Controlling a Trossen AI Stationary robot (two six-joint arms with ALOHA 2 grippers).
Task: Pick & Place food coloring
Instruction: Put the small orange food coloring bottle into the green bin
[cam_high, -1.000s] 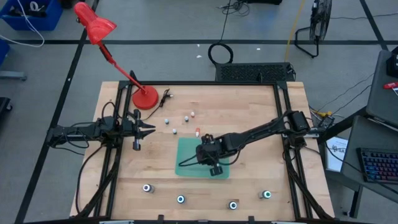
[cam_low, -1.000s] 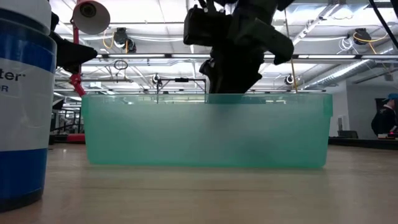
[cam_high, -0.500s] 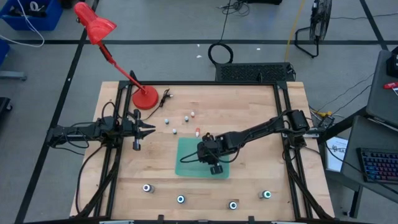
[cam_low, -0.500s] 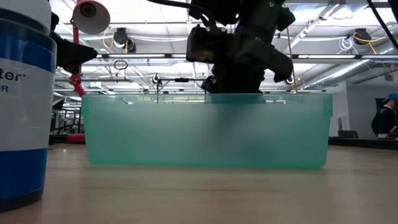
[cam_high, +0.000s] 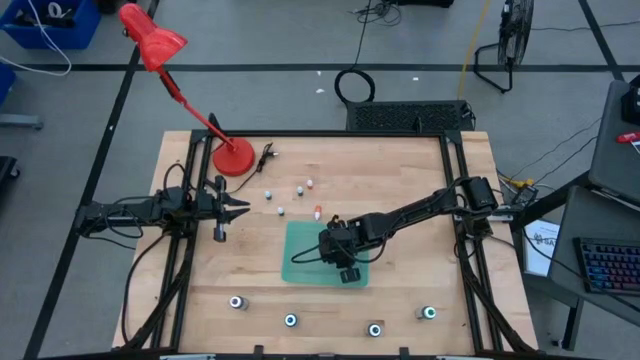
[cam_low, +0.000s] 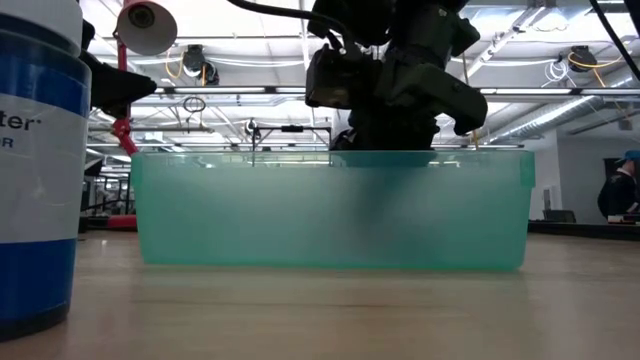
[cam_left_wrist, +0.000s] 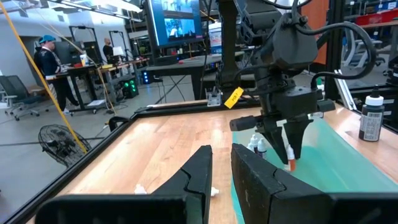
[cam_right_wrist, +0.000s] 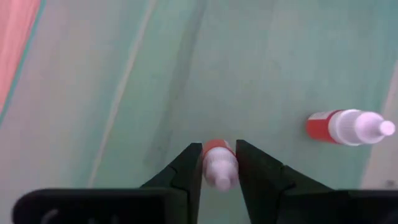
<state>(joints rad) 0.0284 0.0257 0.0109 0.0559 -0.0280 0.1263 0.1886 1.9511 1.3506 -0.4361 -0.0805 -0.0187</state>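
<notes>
**Desk:** Where was the right claw when you looked?

**Me:** I had the right claw (cam_right_wrist: 219, 163) pointing down inside the green tray (cam_high: 300, 240), its arm reaching in across the table (cam_high: 400, 180). From table level I saw the wrist just above the tray's rim, and the fingertips were lost behind the frosted wall.

**Desk:** Was it holding anything?

**Me:** Not any more. Through its own camera I saw a small bottle (cam_right_wrist: 219, 155), red with a white cap, sitting between the two fingers (cam_right_wrist: 186, 171). As far as I could see, the fingers had opened from their grip, so I read the claw as letting go of the bottle. It stood between the fingertips, on the tray floor.

**Desk:** Anything else in the tray?

**Me:** A second bottle (cam_right_wrist: 348, 127) stood upright on the tray floor, off to one side of that claw and clear of it.

**Desk:** And the rest?

**Me:** I counted a few loose bottles (cam_high: 280, 211) on the table outside the tray, between the two claws. Four dark bottles (cam_high: 290, 321) stood in a row well apart from either claw, along the table's front edge.

**Desk:** The left claw?

**Me:** The left claw (cam_left_wrist: 222, 168) waited at its own side of the table, aimed toward the right claw. Its fingers stood a narrow gap apart, with nothing between them.
</notes>
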